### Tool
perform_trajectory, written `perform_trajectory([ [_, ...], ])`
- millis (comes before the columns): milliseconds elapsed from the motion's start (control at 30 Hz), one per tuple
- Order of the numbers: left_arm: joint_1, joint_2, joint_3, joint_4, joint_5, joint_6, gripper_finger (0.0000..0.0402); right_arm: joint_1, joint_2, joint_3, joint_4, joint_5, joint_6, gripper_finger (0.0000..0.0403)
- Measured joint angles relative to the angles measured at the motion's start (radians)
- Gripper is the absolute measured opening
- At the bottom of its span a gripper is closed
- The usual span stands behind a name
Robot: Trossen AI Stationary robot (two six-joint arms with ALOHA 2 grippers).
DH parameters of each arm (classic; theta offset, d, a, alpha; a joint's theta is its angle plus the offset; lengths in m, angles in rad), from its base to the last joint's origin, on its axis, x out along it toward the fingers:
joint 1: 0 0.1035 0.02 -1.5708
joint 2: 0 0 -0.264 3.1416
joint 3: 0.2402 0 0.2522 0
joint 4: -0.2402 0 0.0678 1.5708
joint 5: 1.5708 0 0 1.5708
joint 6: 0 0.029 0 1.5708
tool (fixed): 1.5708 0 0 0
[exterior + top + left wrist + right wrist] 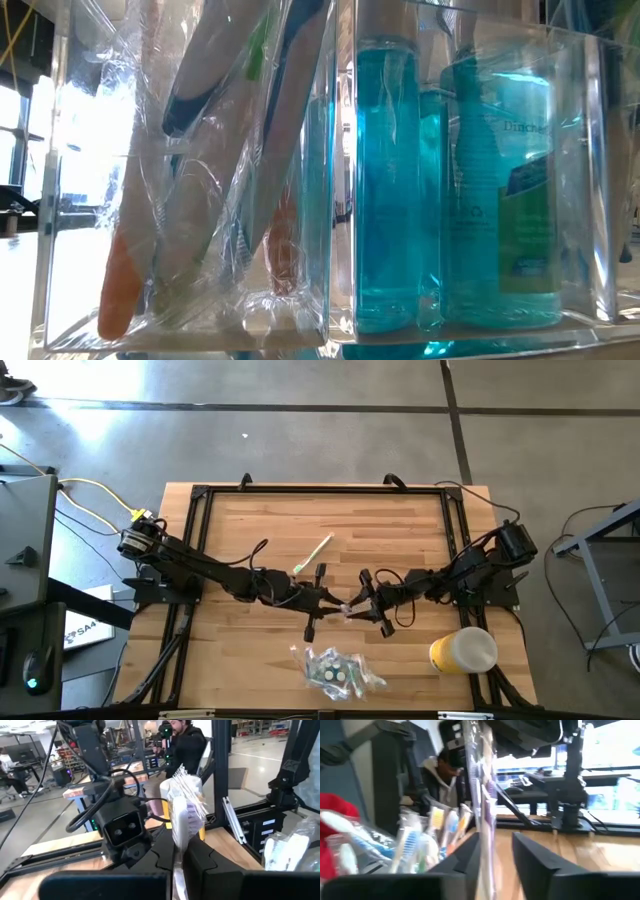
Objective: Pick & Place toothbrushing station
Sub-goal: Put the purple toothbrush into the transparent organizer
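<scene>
High view shows both arms stretched toward the middle of the table (pixel 260 520), their grippers meeting over a small wrapped toothbrush (pixel 352 609) held between them, so the step in hand looks like a handover from one arm to the other. The left gripper (pixel 338 604) is clamped tight on the wrapped toothbrush; in the left wrist view the packet (pixel 184 817) stands upright, pinched between that arm's dark fingers (pixel 205 862). The right gripper (pixel 368 606) has its fingers slightly parted: in the right wrist view the clear wrapper (pixel 482 795) lies against one finger (pixel 470 852) with a gap to the other, so it seems to be letting go. Next, I judge, the right arm must back away cleanly without snagging the wrapper, and the left arm must carry the brush to the clear holder (pixel 330 180) seen close up in the low view. A loose toothbrush (pixel 312 554) lies just beyond the grippers, the clear holder with wrapped toothbrushes (pixel 335 670) and bottles on the near side, and a yellow cup (pixel 462 650) toward the right arm's side.
</scene>
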Motion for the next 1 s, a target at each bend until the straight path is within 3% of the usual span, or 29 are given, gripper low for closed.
perform_trajectory([
  [167, -0.012, 0.000, 0.059, -0.091, -0.064, -0.007, 0.0007, 0.000, -0.001, 0.000, -0.017, 0.061, -0.002, 0.0188],
  [400, -0.150, -0.015, 0.305, -0.450, -0.364, 0.025, 0.0007, 0.006, -0.117, -0.053, -0.109, 0.088, -0.060, 0.0277],
  [500, -0.222, -0.014, 0.385, -0.538, -0.476, -0.016, 0.0007, 0.007, -0.195, -0.085, -0.167, 0.140, -0.058, 0.0288],
  [667, -0.329, -0.001, 0.386, -0.549, -0.636, -0.148, 0.0007, 0.007, -0.295, -0.132, -0.237, 0.159, -0.057, 0.0290],
  [767, -0.380, 0.024, 0.390, -0.446, -0.710, -0.254, 0.0007, 0.008, -0.322, -0.145, -0.254, 0.152, -0.056, 0.0288],
  [900, -0.475, 0.044, 0.390, -0.288, -0.851, -0.175, 0.0007, 0.008, -0.318, -0.150, -0.294, 0.135, -0.055, 0.0288],
  [1000, -0.559, 0.056, 0.394, -0.239, -1.050, -0.052, 0.0007, 0.008, -0.309, -0.149, -0.290, 0.085, -0.029, 0.0288],
])
